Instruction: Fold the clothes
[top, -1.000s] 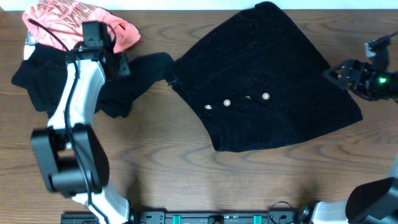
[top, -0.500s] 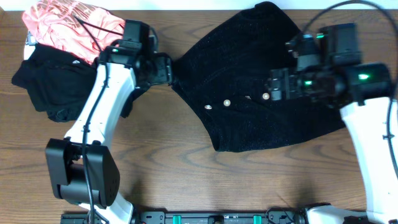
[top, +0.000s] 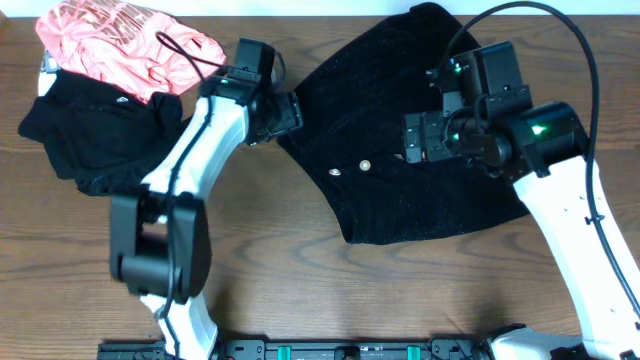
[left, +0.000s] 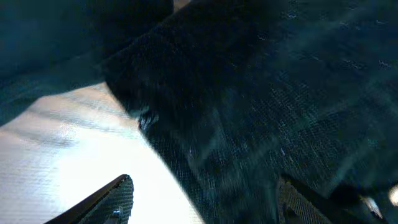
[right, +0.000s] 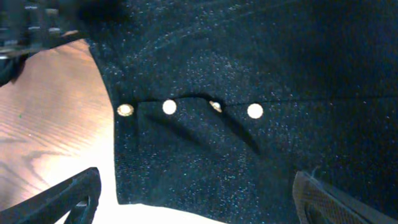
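Clothes lie along the far edge of the desk (top: 260, 270). A coral-pink shirt (top: 110, 35) is bunched in the far left corner. A matte black top (top: 85, 140) is crumpled just in front of it, touching it. A large black speckled garment (top: 420, 90) spreads from the far edge toward the middle, right of centre. We see pale print on the pink shirt but cannot read it. A row of small pale buttons (right: 169, 107) crosses the speckled garment near its left edge; we count four in the right wrist view.

The left arm stretches diagonally from the near edge, and the left gripper (top: 283, 113) sits over the speckled garment's left corner. In its wrist view the fingers (left: 118, 193) stand well apart, released, with cloth and bare desk beneath. The right arm bends in from the right side. The right gripper (top: 414, 140) hangs above the garment just right of the buttons, its fingers (right: 68, 199) spread wide, grasping nothing.
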